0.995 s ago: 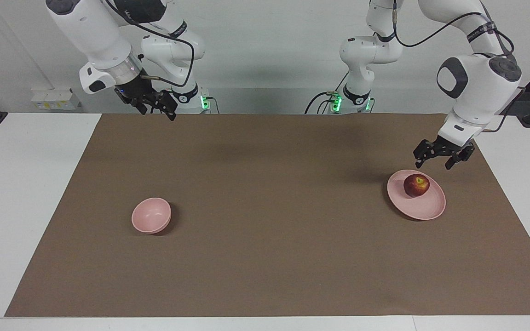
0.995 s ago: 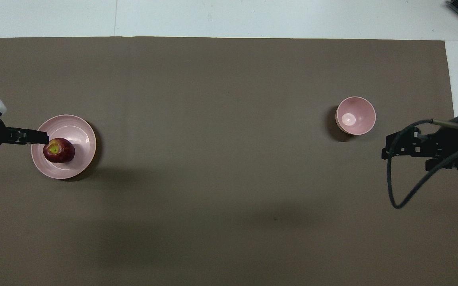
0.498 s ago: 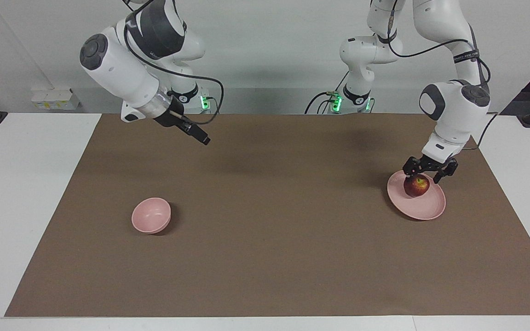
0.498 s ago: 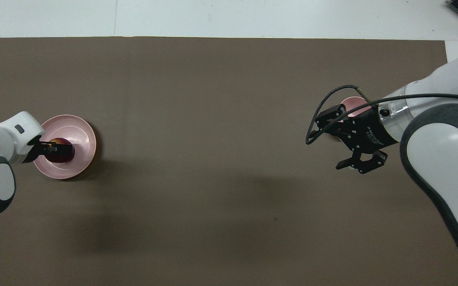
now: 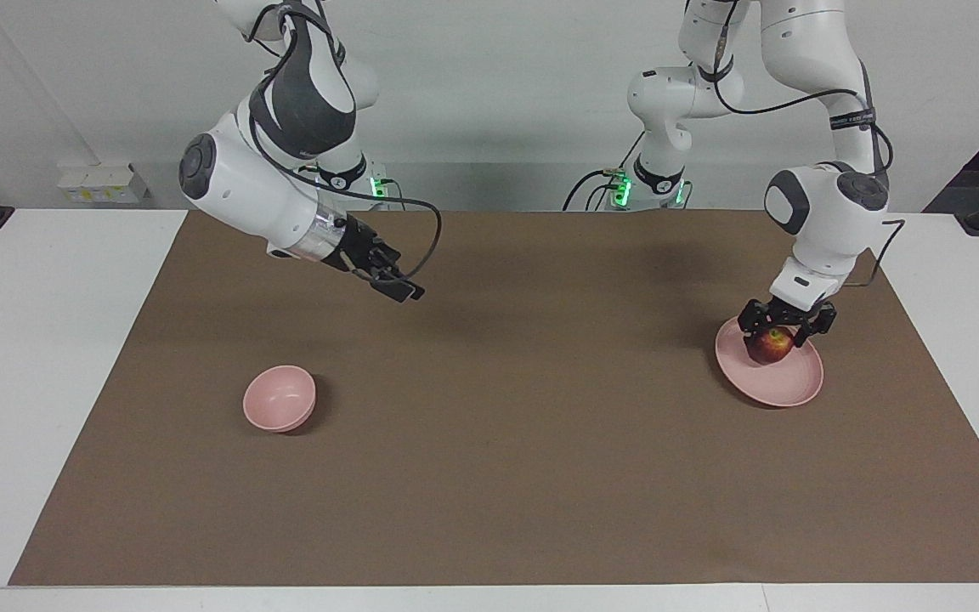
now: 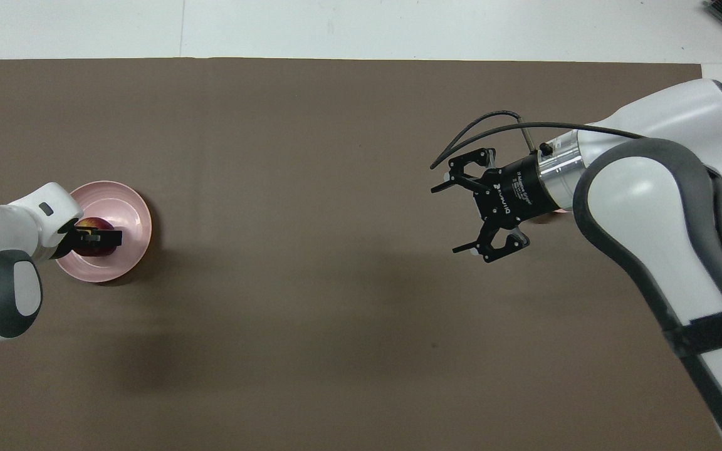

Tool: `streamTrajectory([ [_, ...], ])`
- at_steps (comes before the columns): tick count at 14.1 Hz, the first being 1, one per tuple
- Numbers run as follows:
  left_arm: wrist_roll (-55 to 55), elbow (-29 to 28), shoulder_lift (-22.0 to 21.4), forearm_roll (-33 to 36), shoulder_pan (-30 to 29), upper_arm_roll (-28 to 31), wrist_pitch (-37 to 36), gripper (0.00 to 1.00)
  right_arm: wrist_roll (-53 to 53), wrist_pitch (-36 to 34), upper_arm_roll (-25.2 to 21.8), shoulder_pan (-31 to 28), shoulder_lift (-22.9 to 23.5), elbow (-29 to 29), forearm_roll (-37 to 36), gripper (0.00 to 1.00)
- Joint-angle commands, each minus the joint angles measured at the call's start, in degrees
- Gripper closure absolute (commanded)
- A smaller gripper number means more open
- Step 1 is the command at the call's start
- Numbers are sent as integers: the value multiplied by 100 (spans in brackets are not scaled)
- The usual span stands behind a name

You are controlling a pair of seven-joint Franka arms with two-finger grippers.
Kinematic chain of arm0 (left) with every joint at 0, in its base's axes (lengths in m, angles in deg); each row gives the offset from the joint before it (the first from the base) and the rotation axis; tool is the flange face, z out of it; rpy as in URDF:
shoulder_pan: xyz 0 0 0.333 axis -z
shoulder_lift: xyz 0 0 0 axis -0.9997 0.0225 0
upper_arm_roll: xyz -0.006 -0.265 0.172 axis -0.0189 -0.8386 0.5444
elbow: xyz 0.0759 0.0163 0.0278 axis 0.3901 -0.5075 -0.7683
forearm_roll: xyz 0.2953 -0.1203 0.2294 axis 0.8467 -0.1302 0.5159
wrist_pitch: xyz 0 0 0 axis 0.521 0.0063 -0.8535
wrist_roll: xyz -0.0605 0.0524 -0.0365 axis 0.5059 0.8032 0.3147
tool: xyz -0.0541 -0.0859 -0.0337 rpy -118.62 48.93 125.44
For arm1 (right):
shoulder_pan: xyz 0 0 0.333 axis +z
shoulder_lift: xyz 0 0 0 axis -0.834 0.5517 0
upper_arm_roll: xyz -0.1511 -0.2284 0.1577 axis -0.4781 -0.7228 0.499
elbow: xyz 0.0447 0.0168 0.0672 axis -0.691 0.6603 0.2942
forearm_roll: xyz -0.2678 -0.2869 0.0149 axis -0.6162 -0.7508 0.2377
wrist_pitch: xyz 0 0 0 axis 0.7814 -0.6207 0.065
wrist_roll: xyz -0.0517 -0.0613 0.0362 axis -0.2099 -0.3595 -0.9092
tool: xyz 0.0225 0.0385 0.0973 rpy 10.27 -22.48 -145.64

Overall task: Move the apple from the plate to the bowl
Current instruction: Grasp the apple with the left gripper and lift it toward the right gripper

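Note:
The dark red apple (image 5: 770,346) sits on the pale pink plate (image 5: 785,388) at the left arm's end of the table. My left gripper (image 5: 783,330) is down over the apple, open, with one finger on each side of it. In the overhead view the gripper (image 6: 101,238) covers most of the apple (image 6: 103,251) on the plate (image 6: 130,207). The small pink bowl (image 5: 279,398) stands toward the right arm's end. My right gripper (image 5: 396,285) is open and empty in the air over the mat, also seen from overhead (image 6: 447,219), where the arm hides the bowl.
A brown mat (image 5: 489,476) covers most of the white table (image 5: 39,340). Only the plate and the bowl stand on it. The right arm's cable (image 5: 421,229) loops beside its wrist.
My left gripper has come down from above the plate to straddle the apple. My right arm has swung out from its base end, over the mat toward the middle.

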Motion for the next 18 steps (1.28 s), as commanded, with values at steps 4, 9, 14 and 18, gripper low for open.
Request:
streamTrajectory([
  [4,-121,-22,-41,-45,-48,-18,51,100,-977,731,-5,677,-31,152,427,0],
  [9,-42,495,-304,-54,-4,-36,-771,100,-1119,767,-5,854,-58,169,462,0],
  [14,-51,1094,-551,-1464,66,-115,-2064,100,-1180,740,30,872,-75,170,585,0],
  [18,-25,1297,-560,-2599,215,-264,-2796,100,-1172,706,48,959,-93,170,682,0],
])
